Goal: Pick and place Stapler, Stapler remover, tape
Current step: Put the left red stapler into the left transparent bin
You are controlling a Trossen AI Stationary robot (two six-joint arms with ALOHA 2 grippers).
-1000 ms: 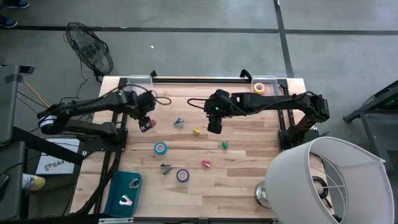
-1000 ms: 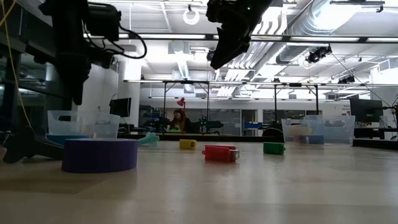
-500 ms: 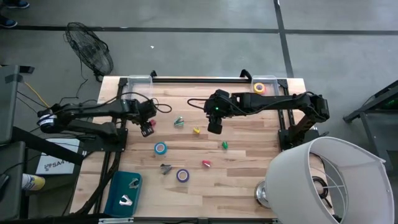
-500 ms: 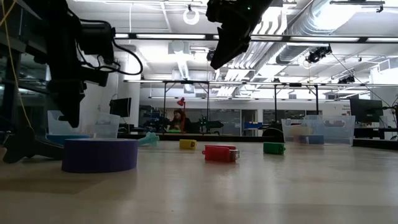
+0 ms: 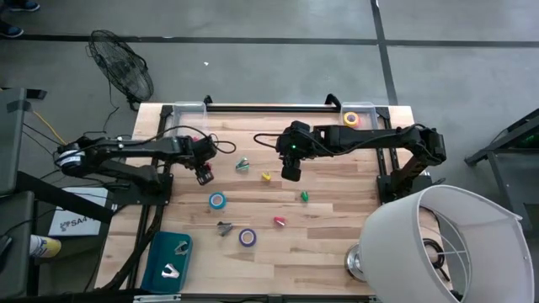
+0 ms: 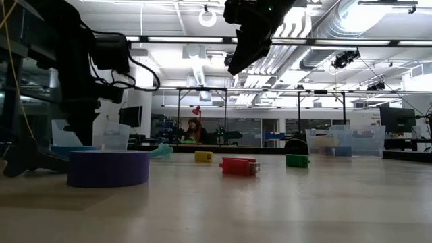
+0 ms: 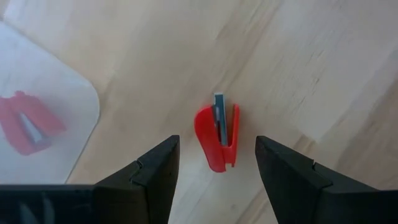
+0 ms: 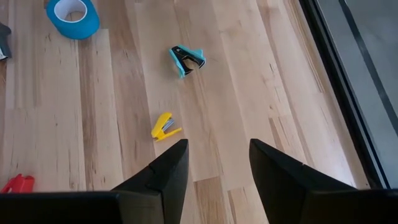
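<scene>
A small red stapler (image 7: 211, 146) lies flat on the wooden table. My left gripper (image 7: 216, 163) is open and points down over it, one finger on each side and apart from it; from above the gripper (image 5: 203, 173) partly hides the stapler. My right gripper (image 5: 290, 173) hangs open high over the table's middle, holding nothing. Below it lie a yellow stapler (image 8: 165, 127), a teal stapler remover (image 8: 186, 59) and a blue tape roll (image 8: 73, 15). A purple tape roll (image 5: 247, 237) lies flat near the front edge.
A green stapler (image 5: 304, 196), a pink-red stapler (image 5: 280, 222) and a dark remover (image 5: 224, 228) lie around the middle. Clear bins stand at the far corners, one holding yellow tape (image 5: 351, 119). A teal tray (image 5: 160, 252) is near left, a lampshade (image 5: 446, 244) near right.
My left gripper has sunk toward the table, shifting slightly toward the near edge, and now stands low over the red stapler, with the same gap between its fingers.
</scene>
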